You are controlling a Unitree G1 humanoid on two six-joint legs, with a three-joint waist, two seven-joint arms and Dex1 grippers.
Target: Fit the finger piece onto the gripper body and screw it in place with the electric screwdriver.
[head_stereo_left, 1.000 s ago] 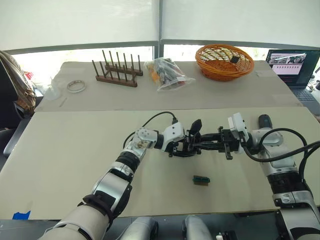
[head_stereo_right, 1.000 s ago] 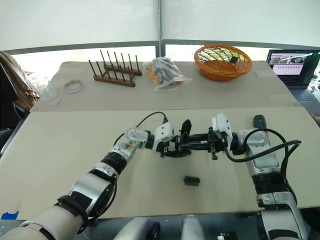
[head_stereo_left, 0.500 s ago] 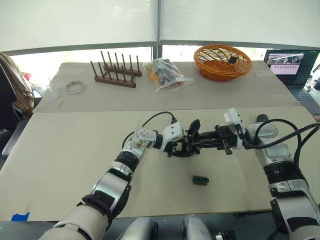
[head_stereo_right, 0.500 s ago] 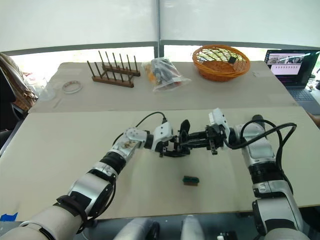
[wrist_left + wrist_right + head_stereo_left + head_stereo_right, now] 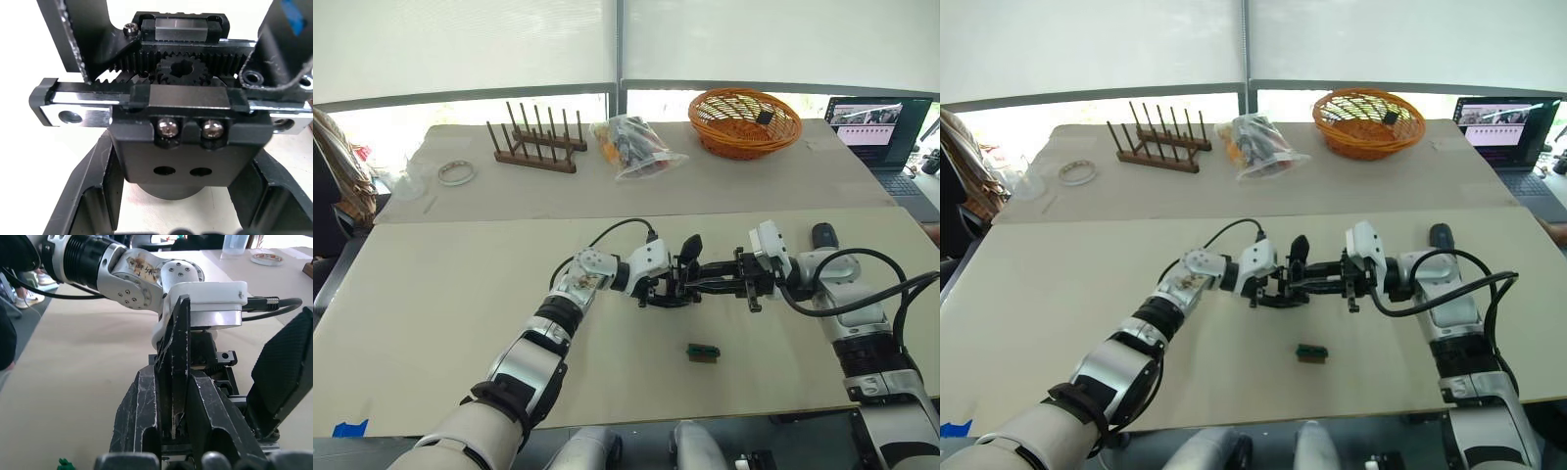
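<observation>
In the middle of the near table (image 5: 431, 323) the two grippers meet. The left gripper (image 5: 672, 286) clamps the gripper body (image 5: 188, 129): in the left wrist view its two fingers (image 5: 90, 196) stand on both sides of the body's round base, and the rack teeth, the gear and two screws of the body are seen from close. One black finger of the body points up beside the left gripper. The right gripper (image 5: 729, 284) comes from the opposite side and pinches the finger piece (image 5: 177, 362) between its closed fingers; the piece is flat and stands on its edge, and its tip seems to touch the body, though the contact itself is hidden. A small green part (image 5: 703, 352) lies on the table nearer to the robot, apart from both grippers. On the far table are a wooden rack (image 5: 534, 147), a plastic bag (image 5: 636, 145) and an orange basket (image 5: 745, 119).
</observation>
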